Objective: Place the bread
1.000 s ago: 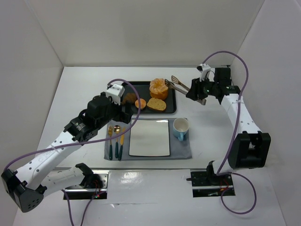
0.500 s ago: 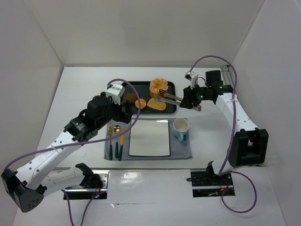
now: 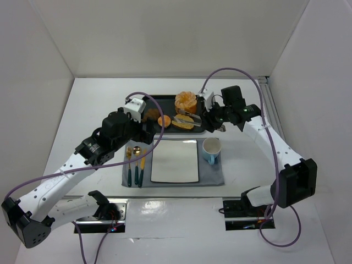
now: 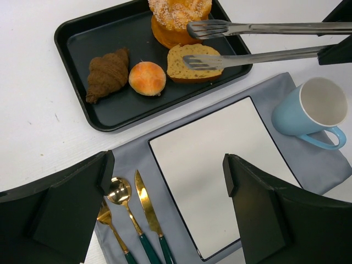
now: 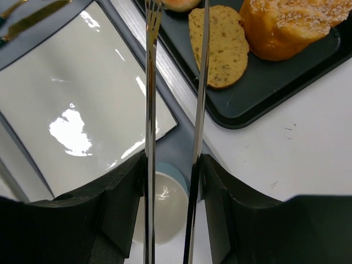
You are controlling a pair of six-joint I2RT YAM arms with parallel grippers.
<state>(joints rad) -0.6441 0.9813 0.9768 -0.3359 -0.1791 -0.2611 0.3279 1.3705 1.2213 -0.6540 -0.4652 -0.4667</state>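
The bread (image 3: 183, 122), a flat golden-tan slice, lies on the black tray (image 3: 165, 104), also seen in the left wrist view (image 4: 195, 61) and the right wrist view (image 5: 217, 47). My right gripper (image 3: 212, 116) (image 5: 173, 165) is shut on metal tongs (image 3: 187, 114) (image 4: 264, 27) (image 5: 149, 110). The tongs' arms stand apart and reach over the tray, one arm crossing above the bread; I cannot tell whether they touch it. My left gripper (image 3: 142, 131) (image 4: 165, 176) is open and empty above the white plate (image 4: 209, 159) and the cutlery.
On the tray sit a tall ridged orange lump (image 3: 186, 102), a small round orange bun (image 3: 164, 120) and a brown croissant (image 3: 150, 114). A grey mat holds the white plate (image 3: 175, 159), a blue cup (image 3: 211, 149) and gold cutlery (image 3: 135, 162). White walls enclose the table.
My right arm has swung left with the tongs, from right of the tray to over the bread. The left arm has not moved.
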